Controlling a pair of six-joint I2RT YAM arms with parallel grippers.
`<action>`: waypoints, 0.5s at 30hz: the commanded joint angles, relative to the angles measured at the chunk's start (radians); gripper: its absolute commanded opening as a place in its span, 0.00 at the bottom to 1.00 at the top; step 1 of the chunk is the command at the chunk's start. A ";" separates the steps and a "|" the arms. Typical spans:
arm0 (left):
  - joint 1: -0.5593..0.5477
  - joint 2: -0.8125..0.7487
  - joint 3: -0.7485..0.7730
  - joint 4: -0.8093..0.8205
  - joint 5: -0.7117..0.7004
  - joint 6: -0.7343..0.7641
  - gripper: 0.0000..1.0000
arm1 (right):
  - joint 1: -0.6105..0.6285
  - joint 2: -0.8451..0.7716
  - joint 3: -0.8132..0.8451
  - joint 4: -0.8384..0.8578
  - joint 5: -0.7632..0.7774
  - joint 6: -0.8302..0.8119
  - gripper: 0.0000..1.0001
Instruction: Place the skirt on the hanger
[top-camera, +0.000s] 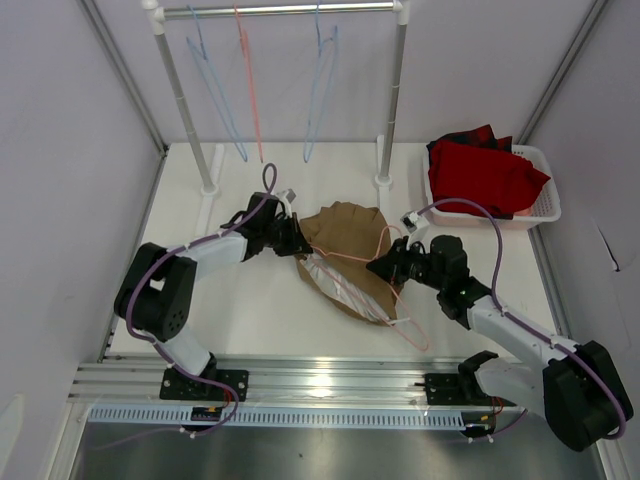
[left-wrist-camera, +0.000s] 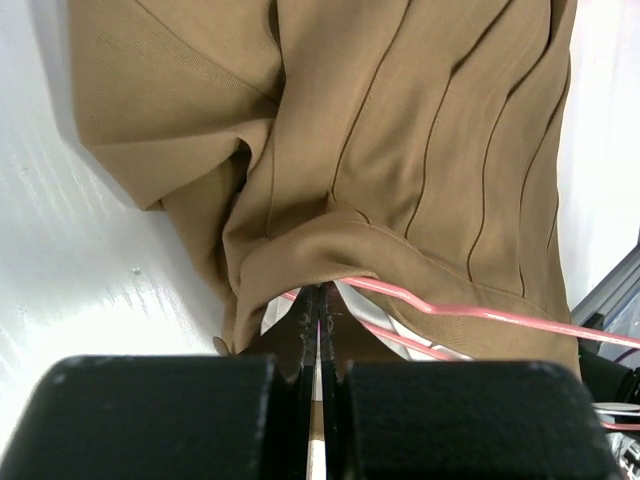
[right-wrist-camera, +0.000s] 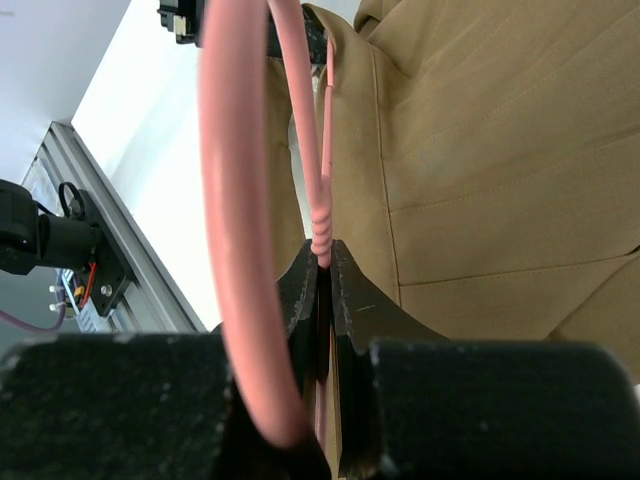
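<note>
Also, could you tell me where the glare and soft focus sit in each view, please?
Top external: evenly lit, with a glare patch on the metal rail at the near edge. Left wrist: the table is blown out white at left, the near fingers blurred, the skirt sharp. Right wrist: the hanger loop close to the lens is blurred, the skirt's seams crisp.

R end effector (right-wrist-camera: 322, 268) tight on hanger (right-wrist-camera: 235, 200), beside skirt (right-wrist-camera: 480, 150)

The skirt (top-camera: 345, 232) is tan-brown with pale lining; the hanger (left-wrist-camera: 480, 312) is salmon pink. The table (top-camera: 250, 310) is white, the cloth (top-camera: 485, 175) red.
</note>
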 joint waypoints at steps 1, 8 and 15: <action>-0.008 -0.041 0.042 -0.013 0.009 0.040 0.00 | 0.006 0.013 0.000 0.086 -0.005 0.015 0.00; -0.012 -0.065 0.079 -0.045 -0.011 0.060 0.00 | 0.005 0.012 -0.009 0.111 -0.021 0.034 0.00; -0.018 -0.091 0.124 -0.093 -0.021 0.086 0.00 | 0.006 -0.005 -0.008 0.129 -0.039 0.057 0.00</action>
